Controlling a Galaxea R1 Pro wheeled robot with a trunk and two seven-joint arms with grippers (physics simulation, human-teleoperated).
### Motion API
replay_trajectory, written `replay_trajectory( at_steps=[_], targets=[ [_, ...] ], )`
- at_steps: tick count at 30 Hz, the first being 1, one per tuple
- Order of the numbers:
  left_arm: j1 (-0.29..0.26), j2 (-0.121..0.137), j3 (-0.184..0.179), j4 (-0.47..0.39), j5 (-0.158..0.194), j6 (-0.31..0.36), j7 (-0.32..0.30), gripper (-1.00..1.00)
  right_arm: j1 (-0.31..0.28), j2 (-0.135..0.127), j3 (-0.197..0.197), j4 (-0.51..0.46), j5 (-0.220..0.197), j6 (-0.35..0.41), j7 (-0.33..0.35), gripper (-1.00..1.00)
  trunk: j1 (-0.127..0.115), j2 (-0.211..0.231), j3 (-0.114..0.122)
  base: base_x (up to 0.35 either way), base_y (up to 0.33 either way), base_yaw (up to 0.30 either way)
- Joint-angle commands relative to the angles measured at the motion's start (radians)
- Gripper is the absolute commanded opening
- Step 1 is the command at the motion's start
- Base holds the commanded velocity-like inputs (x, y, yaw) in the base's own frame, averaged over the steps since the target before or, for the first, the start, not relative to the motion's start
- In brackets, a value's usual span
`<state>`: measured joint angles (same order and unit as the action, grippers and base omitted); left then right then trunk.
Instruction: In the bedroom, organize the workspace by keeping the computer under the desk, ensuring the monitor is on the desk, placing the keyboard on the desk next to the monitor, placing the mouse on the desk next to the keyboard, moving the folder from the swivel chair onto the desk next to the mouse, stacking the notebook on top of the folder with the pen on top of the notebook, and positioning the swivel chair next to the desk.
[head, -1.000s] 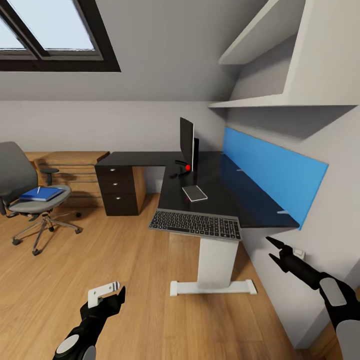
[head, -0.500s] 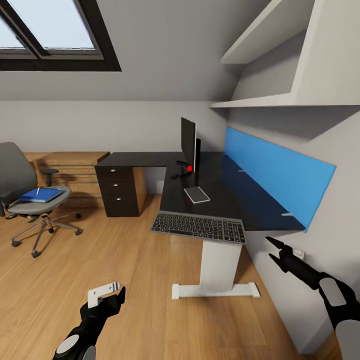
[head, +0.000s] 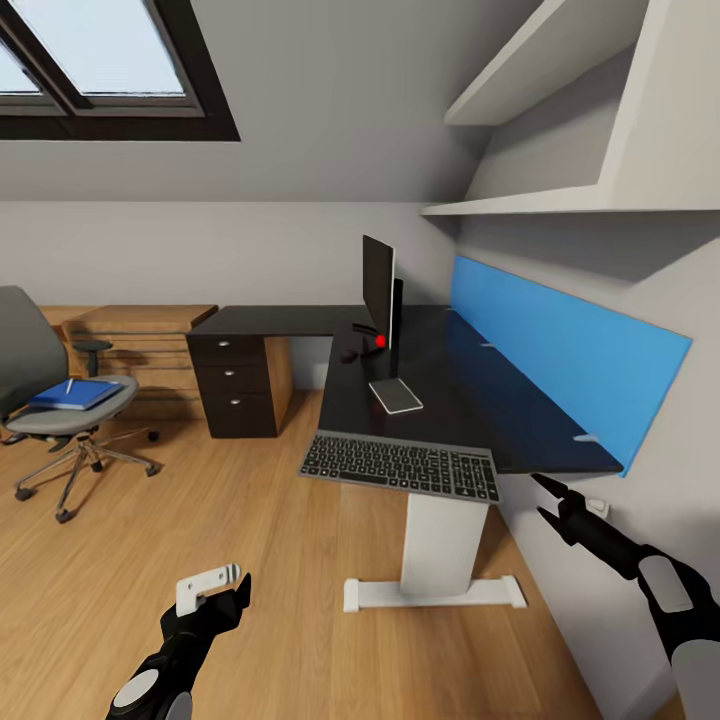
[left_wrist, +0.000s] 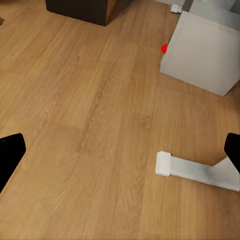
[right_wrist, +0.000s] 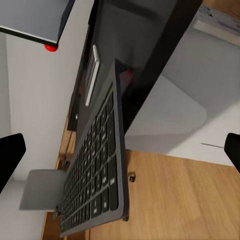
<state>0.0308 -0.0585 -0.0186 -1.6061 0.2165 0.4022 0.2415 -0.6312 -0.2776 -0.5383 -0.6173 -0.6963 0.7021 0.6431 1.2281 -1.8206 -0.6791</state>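
Observation:
The black-topped desk (head: 455, 395) runs along the right wall. On it the monitor (head: 377, 288) stands edge-on, with the small black mouse (head: 348, 355) and the light grey notebook (head: 396, 395) near its stand. The keyboard (head: 400, 465) (right_wrist: 97, 172) lies across the near end and juts over the edge. At the left, the grey swivel chair (head: 30, 372) carries the blue folder (head: 75, 394) with the pale pen (head: 68, 385) on it. A light grey box with a red dot, apparently the computer (left_wrist: 200, 55), stands on the floor under the desk. My left gripper (head: 222, 588) (left_wrist: 120, 155) is open above bare floor. My right gripper (head: 540, 495) (right_wrist: 120, 150) is open, just right of the keyboard, below the desk end.
The desk's black drawer unit (head: 235, 385) stands at its far left, with a low light-wood cabinet (head: 140, 345) beyond it. The white desk leg (head: 440, 530) and foot (left_wrist: 195, 171) are just ahead. A blue panel (head: 560, 355) and shelves (head: 560, 200) line the right wall.
The whole view has shifted: the desk and keyboard sit slightly lower and to the right, the chair further left, so the camera moved. Both grippers hold the same pose and stay open.

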Motion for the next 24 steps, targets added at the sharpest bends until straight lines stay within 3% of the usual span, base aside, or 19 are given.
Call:
replay_trajectory(
  at_steps=[1, 9, 24],
  targets=[
    [0.000, 0.000, -0.001, -0.002, 0.011, 0.003, 0.009, 1.00, -0.001, 0.000, -0.003, 0.000, -0.002, 0.007, 0.001, 1.00, 0.000, 0.000, -0.001, 0.092, 0.016, 0.000],
    [0.000, 0.000, -0.001, -0.002, 0.011, 0.004, 0.007, 1.00, -0.001, 0.001, -0.003, 0.001, -0.002, 0.007, 0.001, 1.00, 0.000, 0.000, -0.001, 0.157, 0.052, 0.000],
    [0.000, -0.001, -0.001, -0.009, 0.013, 0.003, 0.005, 1.00, -0.001, 0.003, -0.001, 0.047, 0.000, -0.026, -0.014, 1.00, 0.000, 0.000, -0.001, 0.014, 0.004, 0.000]
  ],
)
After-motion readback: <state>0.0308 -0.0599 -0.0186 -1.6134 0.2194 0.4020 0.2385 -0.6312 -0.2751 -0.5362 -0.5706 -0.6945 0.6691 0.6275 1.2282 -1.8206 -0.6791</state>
